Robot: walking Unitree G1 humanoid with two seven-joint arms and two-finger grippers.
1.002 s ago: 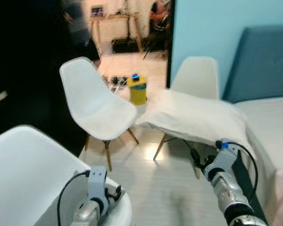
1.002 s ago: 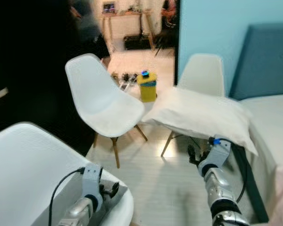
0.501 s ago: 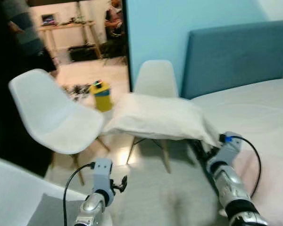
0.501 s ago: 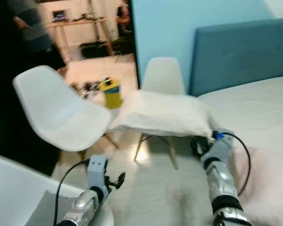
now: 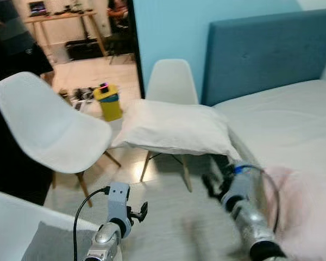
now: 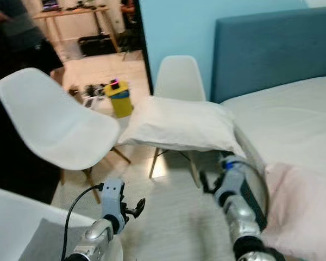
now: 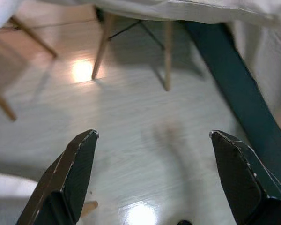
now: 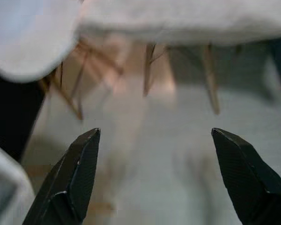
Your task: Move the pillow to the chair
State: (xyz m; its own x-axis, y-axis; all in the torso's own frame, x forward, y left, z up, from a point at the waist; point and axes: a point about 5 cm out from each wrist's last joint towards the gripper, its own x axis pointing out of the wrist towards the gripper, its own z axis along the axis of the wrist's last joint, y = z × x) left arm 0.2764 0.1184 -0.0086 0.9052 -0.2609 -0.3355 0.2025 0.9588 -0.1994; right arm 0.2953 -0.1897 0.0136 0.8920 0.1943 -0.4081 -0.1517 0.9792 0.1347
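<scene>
White: 1 pillow (image 5: 175,126) on 1 of 3 chairs (image 5: 170,81).

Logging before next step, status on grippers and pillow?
Left gripper and right gripper both open, empty, well above the floor. Pillow lying on the white chair beside the bed. Nothing in the way.

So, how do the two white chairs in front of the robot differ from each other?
The chair beside the bed carries the white pillow on its seat; the chair on the left has a bare seat. The chair beside the bed faces the camera, with its back to the blue wall, while the left one is turned sideways. Both have white shell seats and wooden legs.
</scene>
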